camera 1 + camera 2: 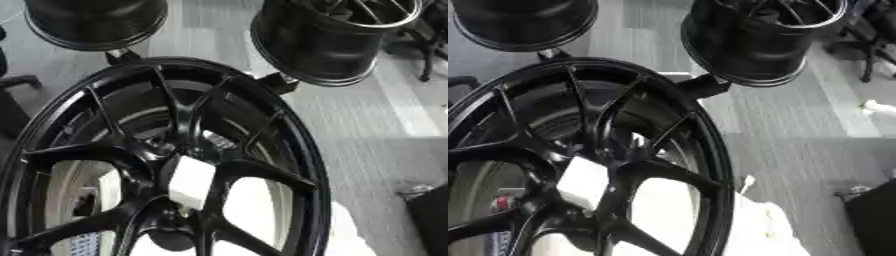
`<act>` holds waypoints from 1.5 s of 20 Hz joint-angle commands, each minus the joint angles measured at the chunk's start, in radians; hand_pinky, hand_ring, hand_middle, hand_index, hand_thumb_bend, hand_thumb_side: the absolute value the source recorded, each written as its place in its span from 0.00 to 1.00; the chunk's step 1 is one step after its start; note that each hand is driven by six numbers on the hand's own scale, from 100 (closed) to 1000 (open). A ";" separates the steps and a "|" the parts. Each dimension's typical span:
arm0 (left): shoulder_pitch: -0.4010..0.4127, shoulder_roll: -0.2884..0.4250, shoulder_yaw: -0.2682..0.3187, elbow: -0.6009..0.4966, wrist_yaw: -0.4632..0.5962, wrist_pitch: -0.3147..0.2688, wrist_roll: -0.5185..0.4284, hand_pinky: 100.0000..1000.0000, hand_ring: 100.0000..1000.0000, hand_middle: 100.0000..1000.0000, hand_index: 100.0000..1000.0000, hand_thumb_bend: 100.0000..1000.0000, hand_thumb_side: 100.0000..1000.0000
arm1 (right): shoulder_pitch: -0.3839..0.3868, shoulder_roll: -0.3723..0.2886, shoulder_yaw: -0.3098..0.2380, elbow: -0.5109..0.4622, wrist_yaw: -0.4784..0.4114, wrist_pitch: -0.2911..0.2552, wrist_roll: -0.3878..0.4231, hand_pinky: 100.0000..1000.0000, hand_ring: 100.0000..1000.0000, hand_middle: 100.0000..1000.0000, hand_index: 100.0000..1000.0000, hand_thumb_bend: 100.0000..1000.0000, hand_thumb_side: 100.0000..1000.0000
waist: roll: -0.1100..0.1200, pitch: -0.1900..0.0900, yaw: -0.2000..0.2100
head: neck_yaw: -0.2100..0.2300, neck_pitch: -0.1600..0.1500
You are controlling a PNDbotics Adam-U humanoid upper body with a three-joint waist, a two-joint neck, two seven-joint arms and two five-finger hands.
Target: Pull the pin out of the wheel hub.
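Observation:
A large black multi-spoke wheel (pixel 166 160) fills the lower left of both eye views, facing me. At its hub sits a white blocky piece (pixel 191 182), tilted, in the centre where the spokes meet; I cannot tell whether it is the pin. Neither of my hands shows in either view.
Two more black wheel rims hang or stand behind: one at the top left (pixel 94 22), one at the top right (pixel 337 37). Black brackets (pixel 278 82) touch the big wheel's upper rim. Grey floor lies to the right, a dark object (pixel 872 217) at the lower right, something white (pixel 763 227) beside the wheel.

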 commanded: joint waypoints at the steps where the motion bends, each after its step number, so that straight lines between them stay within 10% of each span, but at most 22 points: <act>1: -0.001 0.009 0.008 -0.016 -0.002 0.000 0.000 0.86 0.71 0.57 0.84 0.00 0.61 | 0.003 -0.022 -0.025 -0.025 0.014 0.013 -0.004 0.93 0.96 0.89 0.89 0.02 0.00 | 0.003 -0.022 -0.003 | 0.003 0.004; 20: -0.005 0.008 0.002 -0.016 0.001 -0.001 -0.006 0.86 0.71 0.57 0.84 0.00 0.60 | -0.045 -0.089 0.093 -0.315 -0.029 0.047 -0.099 0.89 0.79 0.71 0.78 0.00 0.00 | 0.011 -0.022 0.007 | -0.004 0.009; 30: -0.011 0.005 -0.005 -0.016 0.004 -0.001 -0.014 0.87 0.71 0.57 0.84 0.00 0.60 | -0.119 -0.170 0.225 -0.343 0.088 -0.074 -0.023 0.90 0.78 0.69 0.77 0.00 0.00 | 0.011 -0.022 0.012 | -0.002 0.006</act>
